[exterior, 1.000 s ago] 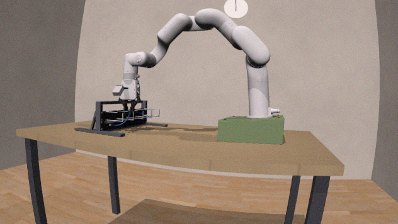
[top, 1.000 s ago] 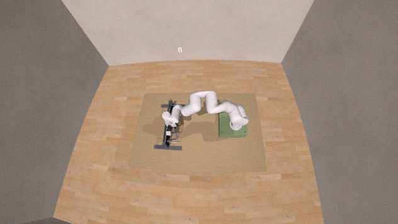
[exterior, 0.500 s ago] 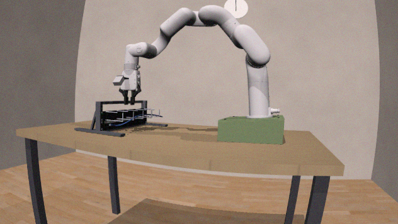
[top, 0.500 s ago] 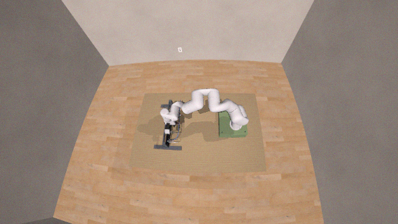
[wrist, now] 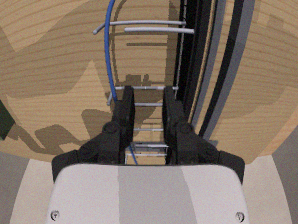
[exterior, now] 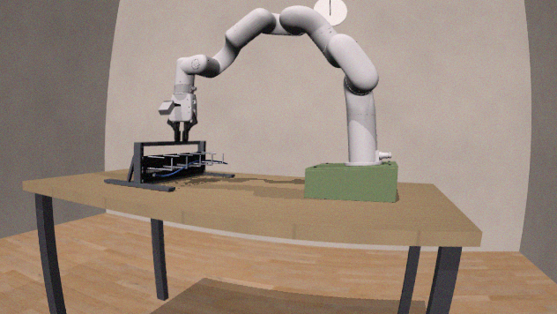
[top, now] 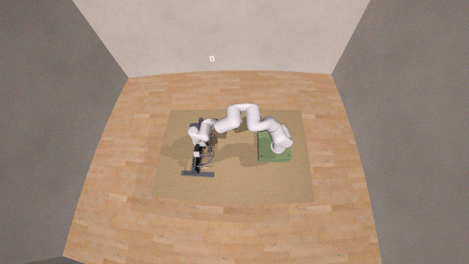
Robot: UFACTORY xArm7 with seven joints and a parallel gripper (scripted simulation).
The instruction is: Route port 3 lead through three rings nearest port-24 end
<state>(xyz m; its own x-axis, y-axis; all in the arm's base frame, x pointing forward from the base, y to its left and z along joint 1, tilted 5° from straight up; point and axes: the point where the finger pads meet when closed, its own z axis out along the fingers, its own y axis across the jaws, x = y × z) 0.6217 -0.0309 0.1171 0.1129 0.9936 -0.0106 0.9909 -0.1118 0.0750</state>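
pincer (exterior: 181, 138) hangs straight down above the rack (exterior: 169, 144), fingertips level with the top bar, in exterior view. fingers stand apart with nothing gripped; jaws part open, narrowing, clear of everything. blue lead (wrist: 108, 56) runs from a port at the panel, arcs out over the bench (exterior: 264, 207), then back along the rings (wrist: 156, 27). in wrist view it passes under the nearest wire rings and shows low between the two fingers, below them and not touching as far as i can tell. which rings hold it: cannot tell from here. rack sits near the bench's left end, feet flat. arm base rests on a green block (exterior: 388, 190), well apart from the rack.
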